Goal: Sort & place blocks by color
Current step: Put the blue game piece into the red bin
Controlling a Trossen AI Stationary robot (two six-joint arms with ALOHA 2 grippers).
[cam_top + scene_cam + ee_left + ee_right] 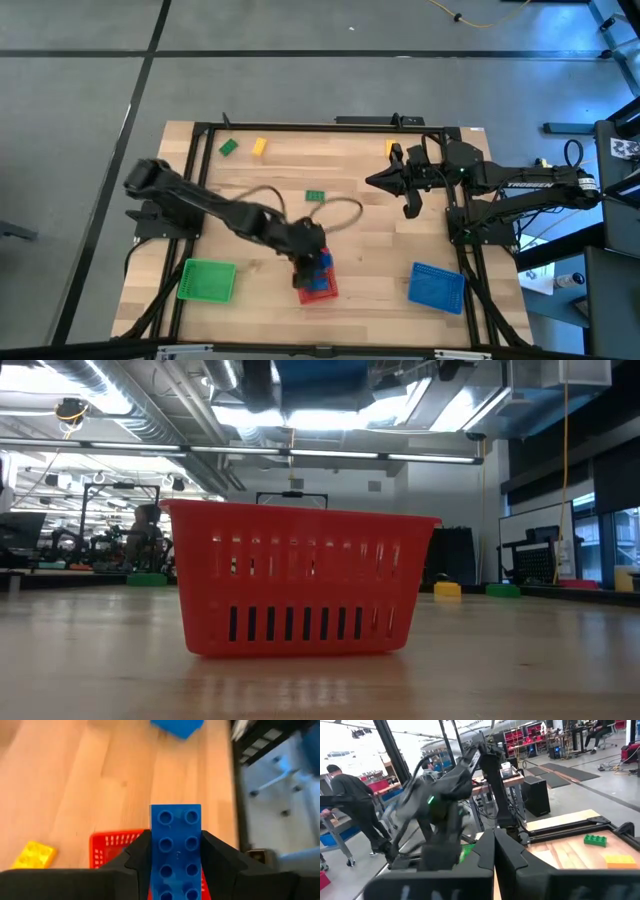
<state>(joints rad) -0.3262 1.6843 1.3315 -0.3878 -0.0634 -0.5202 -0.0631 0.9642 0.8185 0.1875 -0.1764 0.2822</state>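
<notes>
the blue brick [176, 852] sits right up close, pinched lengthwise between the left jaws [176, 870], which are closed snug on its long sides with the studs facing out. from above, that left arm reaches across the bench [370, 240] and holds the brick over the red tray [318, 287], not the blue tray [437, 284] further along the front edge. to my eye that is the right place: blue already lies in the red tray, so the arm ought to lower this brick into it too. the grip is only on the lower part of the brick, so a quick swing might twist it loose. a yellow brick [33, 855] lies on the bench just beside the red tray, and a green brick [315, 196] lies mid-bench. the green tray [206, 279] waits at the front left. the right jaws [410, 208] hang near the back right, pressed together on nothing, well apart from the work.
</notes>
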